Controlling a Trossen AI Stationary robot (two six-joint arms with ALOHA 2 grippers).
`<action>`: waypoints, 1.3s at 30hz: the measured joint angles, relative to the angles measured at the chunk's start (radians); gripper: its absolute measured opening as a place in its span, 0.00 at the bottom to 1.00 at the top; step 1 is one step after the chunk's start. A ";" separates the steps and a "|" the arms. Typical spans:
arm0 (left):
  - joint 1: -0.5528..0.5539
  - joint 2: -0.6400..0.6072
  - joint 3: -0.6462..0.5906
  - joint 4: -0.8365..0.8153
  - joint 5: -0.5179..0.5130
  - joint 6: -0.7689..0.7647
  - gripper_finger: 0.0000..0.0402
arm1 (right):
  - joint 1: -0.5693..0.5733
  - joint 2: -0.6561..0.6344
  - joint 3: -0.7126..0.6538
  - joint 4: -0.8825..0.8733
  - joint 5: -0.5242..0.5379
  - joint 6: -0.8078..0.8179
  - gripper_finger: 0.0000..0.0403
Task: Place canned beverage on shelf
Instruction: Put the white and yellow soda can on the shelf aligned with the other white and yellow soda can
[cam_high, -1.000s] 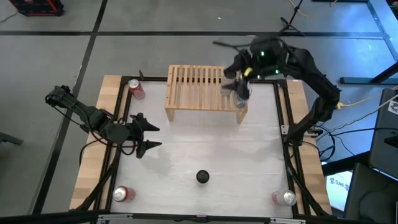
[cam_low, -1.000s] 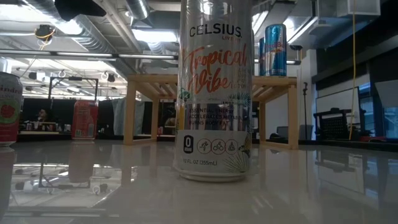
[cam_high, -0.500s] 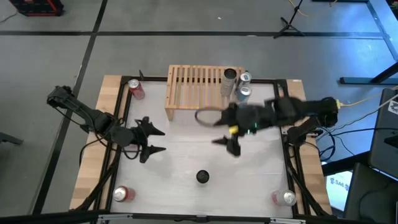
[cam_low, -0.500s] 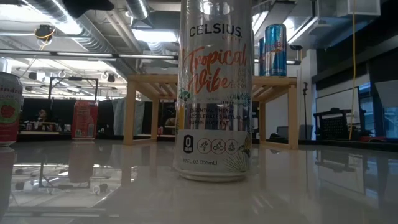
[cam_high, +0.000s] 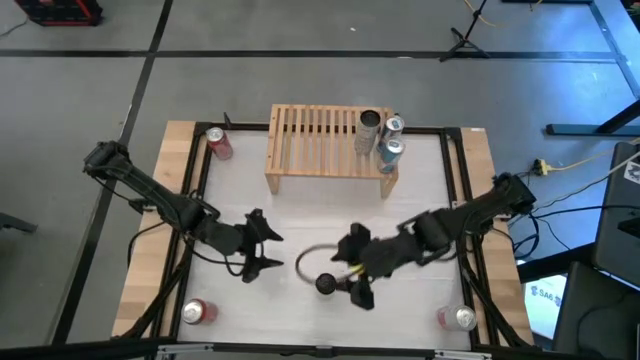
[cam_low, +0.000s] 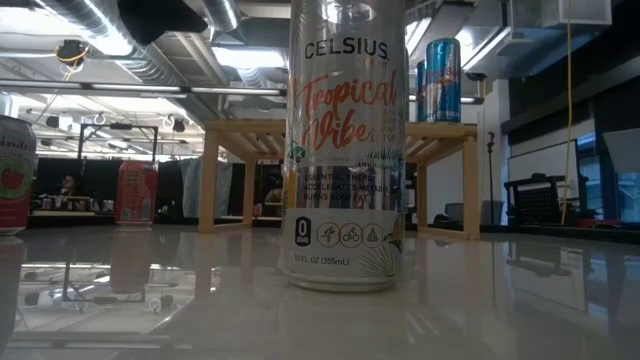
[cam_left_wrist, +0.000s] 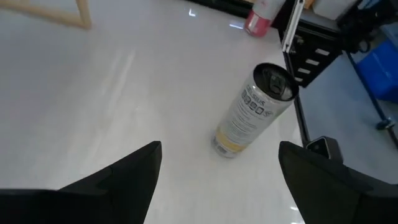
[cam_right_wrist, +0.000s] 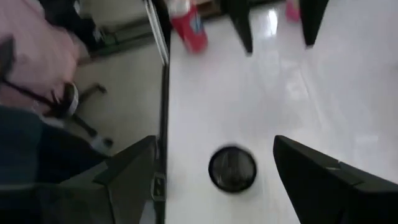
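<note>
From my feed I see a grey floor (cam_high: 90, 80) crossed by dark lines around the bench. A yellow cable (cam_high: 575, 162) runs past its right edge. Level across the bench, silver ducts (cam_low: 90, 35) and strip lights (cam_low: 130, 88) hang from the ceiling, with dark windows (cam_low: 545, 165) behind.

The white table (cam_high: 300, 215) held a wooden shelf (cam_high: 315, 140) near its back edge, with three cans (cam_high: 382, 135) on the shelf's right end. One can (cam_high: 327, 284) stood near the front edge. Other cans (cam_high: 217, 142) stood in three corners.
</note>
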 joint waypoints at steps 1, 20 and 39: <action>-0.001 0.009 0.000 0.000 0.002 -0.022 0.79 | 0.004 0.009 -0.007 -0.002 -0.002 -0.003 0.78; -0.129 0.007 0.000 -0.056 0.003 -0.167 0.79 | 0.033 0.165 -0.023 0.024 -0.009 -0.013 0.78; -0.137 0.007 0.000 -0.067 -0.023 -0.136 0.79 | 0.103 0.173 -0.021 -0.057 0.111 0.152 0.78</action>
